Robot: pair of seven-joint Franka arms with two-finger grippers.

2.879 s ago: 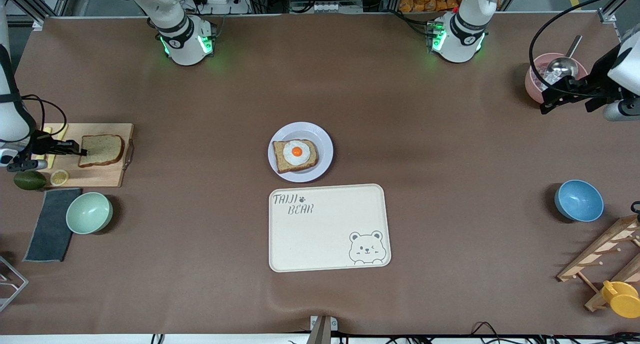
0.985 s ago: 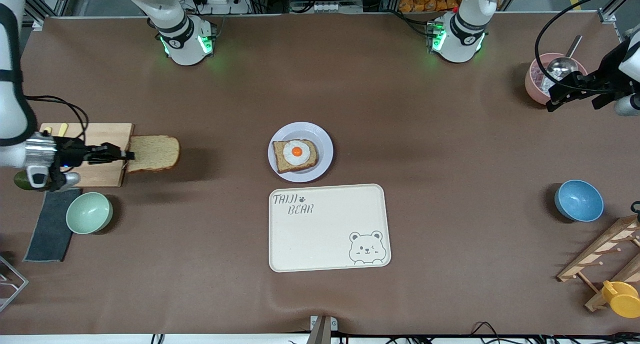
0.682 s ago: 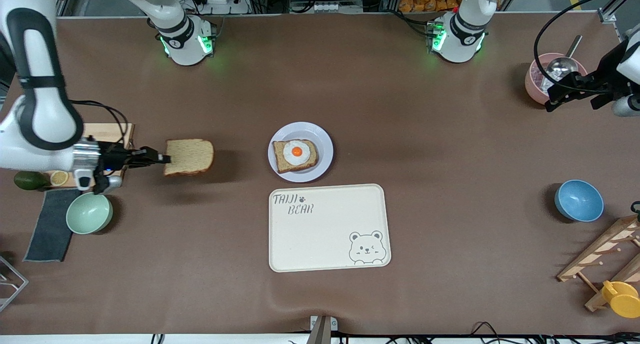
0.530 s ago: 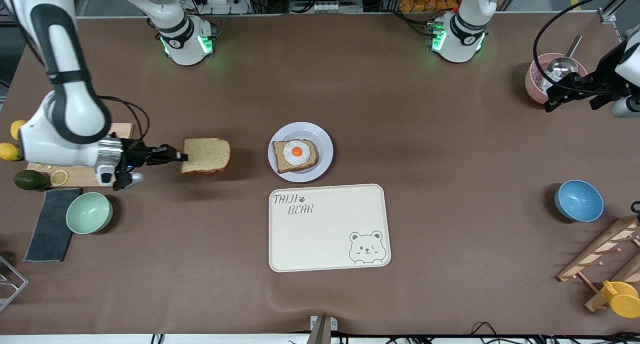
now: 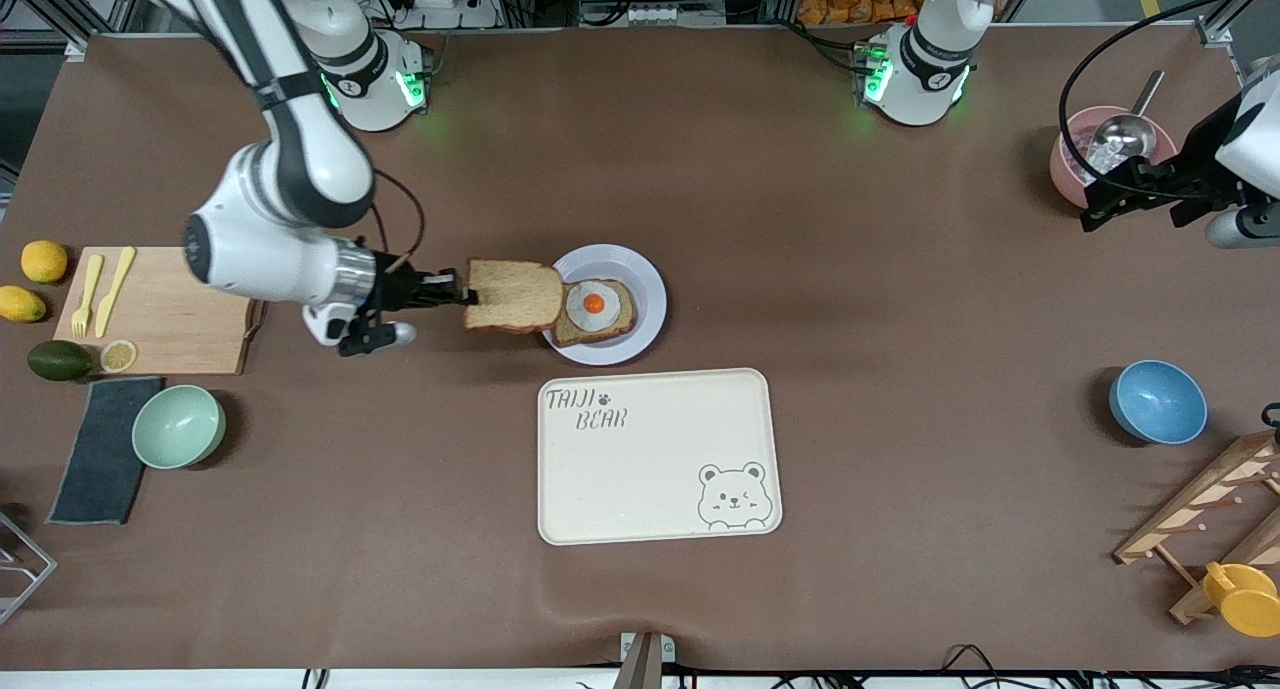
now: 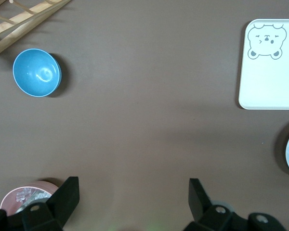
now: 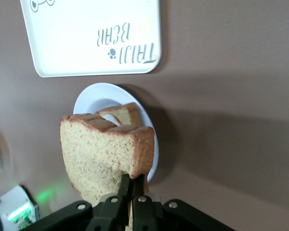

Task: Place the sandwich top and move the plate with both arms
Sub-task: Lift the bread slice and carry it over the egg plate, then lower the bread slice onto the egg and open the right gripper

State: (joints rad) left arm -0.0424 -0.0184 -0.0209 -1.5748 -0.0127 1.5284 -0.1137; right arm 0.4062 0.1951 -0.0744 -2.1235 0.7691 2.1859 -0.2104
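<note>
Matt brown table covering (image 5: pixel 900 369), faintly creased. Sandwich top (image 5: pixel 512 295): porous, speckled crumb with darker crust. Plate (image 5: pixel 648 287): smooth, glossy. Tray (image 5: pixel 655 489): smooth, matt cream plastic. Cutting board (image 5: pixel 170 314): pale wood. Ladle (image 5: pixel 1125 129): shiny metal. Blue bowl (image 5: pixel 1158 401): glossy.

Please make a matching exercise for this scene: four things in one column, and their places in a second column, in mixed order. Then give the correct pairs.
Things:
1. sandwich top
2. fried egg
3. metal ladle
4. yellow fork

Places:
A. on the wooden cutting board
B. held in the shut right gripper, over the edge of the plate
C. in the pink bowl
D. on the bread slice lying on the plate

Pairs: 1-B, 2-D, 3-C, 4-A
</note>
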